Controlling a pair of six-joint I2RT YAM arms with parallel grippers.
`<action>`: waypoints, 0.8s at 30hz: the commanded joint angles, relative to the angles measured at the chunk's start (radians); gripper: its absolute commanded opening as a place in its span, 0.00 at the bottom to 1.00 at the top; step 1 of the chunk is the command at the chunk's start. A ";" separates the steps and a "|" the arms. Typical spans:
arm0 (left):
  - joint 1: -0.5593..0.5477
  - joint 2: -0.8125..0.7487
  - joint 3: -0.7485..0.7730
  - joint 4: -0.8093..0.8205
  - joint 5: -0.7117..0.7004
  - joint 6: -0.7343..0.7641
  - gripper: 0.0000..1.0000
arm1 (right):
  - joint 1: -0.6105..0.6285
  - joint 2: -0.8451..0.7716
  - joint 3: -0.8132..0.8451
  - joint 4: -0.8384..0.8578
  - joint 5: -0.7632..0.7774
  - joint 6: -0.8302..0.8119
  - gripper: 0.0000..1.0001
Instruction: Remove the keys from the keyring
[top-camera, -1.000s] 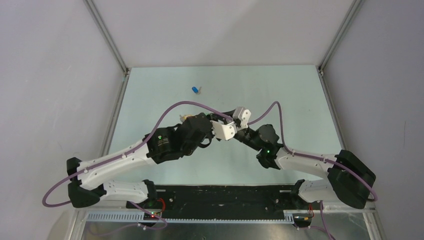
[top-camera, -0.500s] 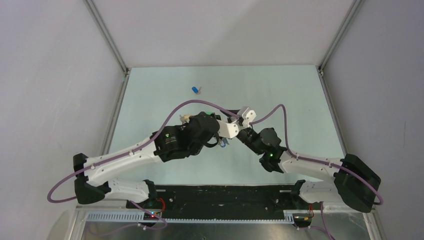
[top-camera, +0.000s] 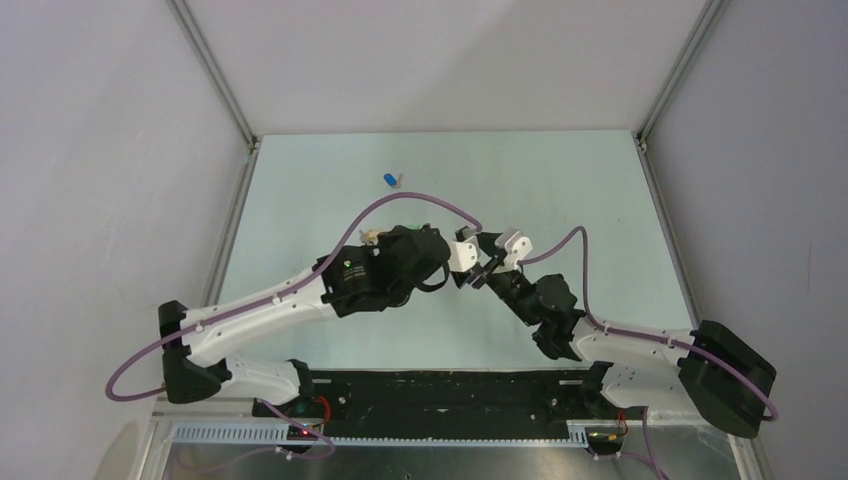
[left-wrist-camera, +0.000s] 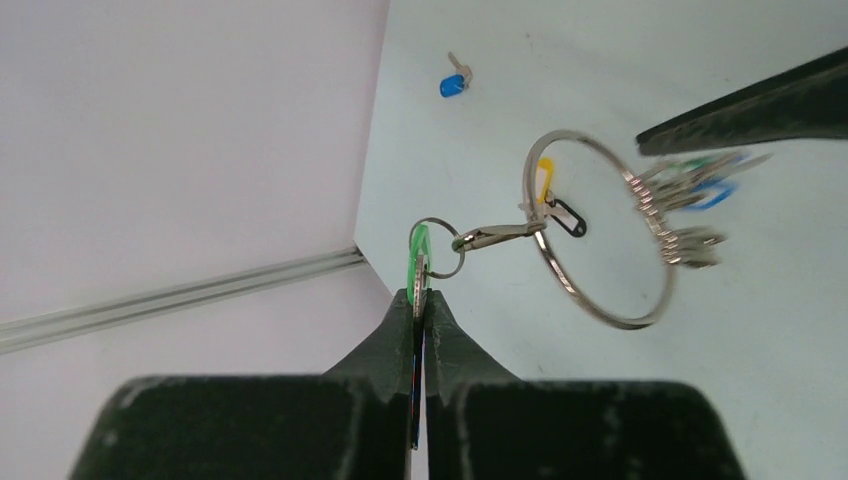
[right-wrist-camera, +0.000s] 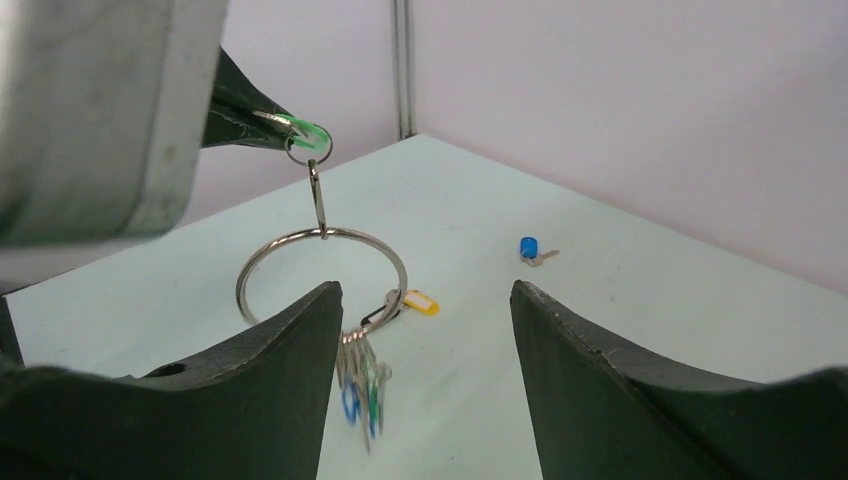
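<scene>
My left gripper (left-wrist-camera: 419, 300) is shut on a green-headed key (left-wrist-camera: 418, 255) and holds it up in the air. From that key hang a small loop, a clip and the large silver keyring (left-wrist-camera: 612, 320). Several blue- and green-headed keys (left-wrist-camera: 690, 190) bunch on the ring's far side, blurred. A yellow-headed key lies on the table behind the ring. My right gripper (right-wrist-camera: 427, 295) is open and empty, its jaws wide apart just in front of the keyring (right-wrist-camera: 275, 243) and the hanging keys (right-wrist-camera: 362, 390). One blue-headed key (top-camera: 391, 180) lies loose on the table.
The pale green table (top-camera: 600, 200) is boxed in by white walls with metal corner posts. The loose blue key also shows in the left wrist view (left-wrist-camera: 452, 84) and the right wrist view (right-wrist-camera: 530, 248). Both arms meet over the table's middle.
Both grippers have shifted to the right over the table. The right gripper has swung round to face the left one. The keys now hang from the ring and swing.
</scene>
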 joint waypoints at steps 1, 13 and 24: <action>0.042 0.024 0.090 -0.081 0.070 -0.098 0.00 | 0.006 -0.028 -0.045 0.141 0.020 -0.014 0.67; 0.174 0.325 0.461 -0.535 0.165 -0.429 0.00 | 0.006 0.063 -0.047 0.261 -0.036 -0.040 0.67; 0.183 0.396 0.615 -0.684 0.195 -0.527 0.00 | 0.011 0.238 0.021 0.383 -0.044 -0.053 0.66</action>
